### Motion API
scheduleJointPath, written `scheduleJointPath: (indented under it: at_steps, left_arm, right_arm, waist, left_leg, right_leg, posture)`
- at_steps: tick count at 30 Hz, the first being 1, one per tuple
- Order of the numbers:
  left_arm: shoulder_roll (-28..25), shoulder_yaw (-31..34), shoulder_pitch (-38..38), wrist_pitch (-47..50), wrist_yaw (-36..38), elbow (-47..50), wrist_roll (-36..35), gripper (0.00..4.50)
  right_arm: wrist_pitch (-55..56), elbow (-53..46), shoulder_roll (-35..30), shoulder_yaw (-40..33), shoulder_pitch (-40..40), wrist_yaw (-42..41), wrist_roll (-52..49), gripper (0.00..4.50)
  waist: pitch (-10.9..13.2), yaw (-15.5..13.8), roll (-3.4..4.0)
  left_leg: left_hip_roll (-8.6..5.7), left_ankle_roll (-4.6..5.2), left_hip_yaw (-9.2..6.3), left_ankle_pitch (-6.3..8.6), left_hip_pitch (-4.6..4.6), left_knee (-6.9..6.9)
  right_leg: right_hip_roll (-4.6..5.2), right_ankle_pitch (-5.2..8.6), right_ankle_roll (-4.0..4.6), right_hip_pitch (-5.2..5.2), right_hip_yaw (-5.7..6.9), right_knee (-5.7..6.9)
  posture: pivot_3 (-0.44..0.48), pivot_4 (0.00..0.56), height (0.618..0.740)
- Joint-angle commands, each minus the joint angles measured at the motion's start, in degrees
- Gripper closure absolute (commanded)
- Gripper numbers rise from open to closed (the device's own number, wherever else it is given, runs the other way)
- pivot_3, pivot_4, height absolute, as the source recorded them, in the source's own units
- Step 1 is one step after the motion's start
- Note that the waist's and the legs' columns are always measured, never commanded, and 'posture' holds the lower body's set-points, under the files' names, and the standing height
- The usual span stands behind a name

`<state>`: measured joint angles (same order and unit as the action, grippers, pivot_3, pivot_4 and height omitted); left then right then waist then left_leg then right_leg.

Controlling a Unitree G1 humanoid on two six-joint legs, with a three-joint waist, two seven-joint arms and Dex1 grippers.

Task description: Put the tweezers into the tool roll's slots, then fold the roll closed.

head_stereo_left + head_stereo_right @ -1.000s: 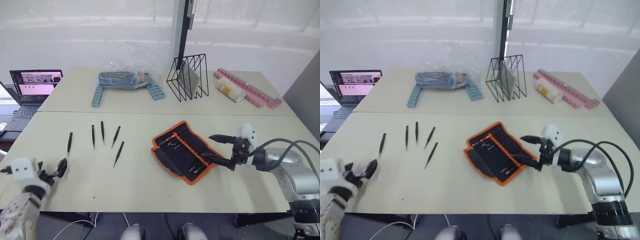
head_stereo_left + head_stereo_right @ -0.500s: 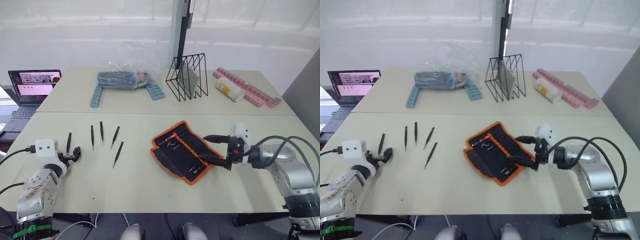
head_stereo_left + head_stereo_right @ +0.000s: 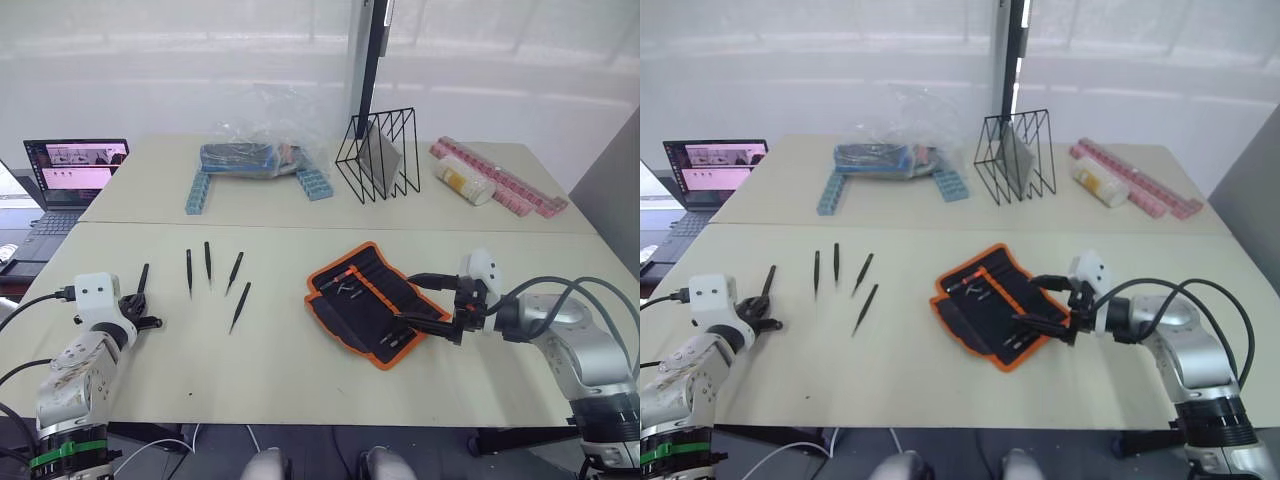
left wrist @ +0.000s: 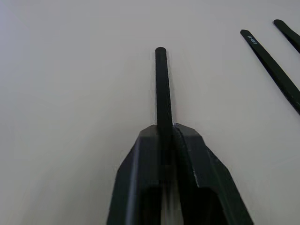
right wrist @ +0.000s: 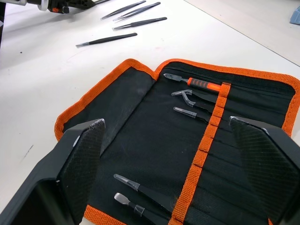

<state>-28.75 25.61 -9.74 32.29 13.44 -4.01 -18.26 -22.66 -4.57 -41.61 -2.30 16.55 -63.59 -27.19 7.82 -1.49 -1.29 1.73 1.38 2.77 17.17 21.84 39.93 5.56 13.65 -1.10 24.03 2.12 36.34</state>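
Tool roll (image 5: 154, 154): matt black woven cloth, coarse orange webbing trim. Tweezers (image 4: 162, 84): smooth matt black metal. Right gripper (image 5: 173, 159) pads: black plastic, diamond-knurled. Table (image 4: 70, 93): smooth matt beige. Bag (image 3: 262, 125): clear, crinkled glossy plastic.

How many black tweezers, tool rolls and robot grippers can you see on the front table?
tweezers: 5
tool roll: 1
grippers, the left gripper and the right gripper: 2
Total: 8
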Motion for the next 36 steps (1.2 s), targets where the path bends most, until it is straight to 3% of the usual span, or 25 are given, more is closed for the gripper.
scheduleJointPath:
  at_steps: [1,13,16,22,27,36]
  left_arm:
    - [0.7,-1.3,0.0,1.1,0.6,-0.8,-0.2,4.46]
    - [-0.8,-0.2,0.7,-3.7,1.6,0.7,0.5,4.46]
    - [-2.9,0.8,2.6,-2.6,3.0,4.7,-0.2,4.50]
    - [-5.8,0.0,4.3,0.1,5.8,12.1,-1.1,4.50]
    - [-6.7,-5.5,0.4,3.9,9.1,19.3,-3.0,4.50]
    - [-3.7,-25.7,-11.8,9.2,17.6,22.2,-3.3,4.50]
  right_arm:
    - [-0.3,-2.5,-0.9,-1.9,-0.6,0.3,-0.9,0.00]
    - [-2.7,-4.2,-0.1,-3.2,-2.5,4.1,-0.9,0.00]
    - [-2.7,-4.0,1.1,-4.3,-3.6,6.0,-1.6,0.76]
    - [-1.9,-3.6,2.5,-4.8,-5.6,7.7,-0.9,2.82]
    - [-1.0,-1.3,5.2,-4.0,-6.7,12.0,1.6,4.48]
    - [0.2,1.6,11.9,-2.3,-8.0,18.8,5.0,4.48]
  waist:
    - [0.0,-0.1,0.00]
    - [0.0,-0.2,0.00]
    - [0.0,0.1,-0.02]
    - [0.0,0.3,-0.02]
    - [0.0,0.2,-0.02]
    - [0.0,0.8,-0.02]
  left_leg:
    - [0.00,0.00,0.00,0.00,0.00,0.00]
    - [0.00,-0.01,0.00,0.00,0.03,0.04]
    - [0.03,0.00,0.00,0.00,0.06,0.03]
    - [0.08,0.00,-0.02,0.00,0.15,0.03]
    - [0.05,-0.01,-0.02,0.00,0.15,0.03]
    - [-0.05,-0.02,0.03,-0.02,0.15,0.08]
  right_leg:
    - [0.00,0.00,0.00,0.00,0.00,0.00]
    - [0.00,0.00,0.00,0.01,0.00,0.00]
    - [-0.04,0.00,0.00,0.04,0.00,-0.02]
    - [-0.07,-0.01,0.00,0.10,0.01,-0.07]
    - [-0.06,-0.01,0.00,0.08,0.00,-0.06]
    - [-0.20,-0.02,-0.01,0.07,-0.06,-0.08]
  posture:
    - [0.000,0.150,0.725]
    - [0.000,0.150,0.725]
    - [0.000,0.150,0.725]
    - [0.000,0.150,0.725]
    - [0.000,0.150,0.725]
    - [0.000,0.150,0.725]
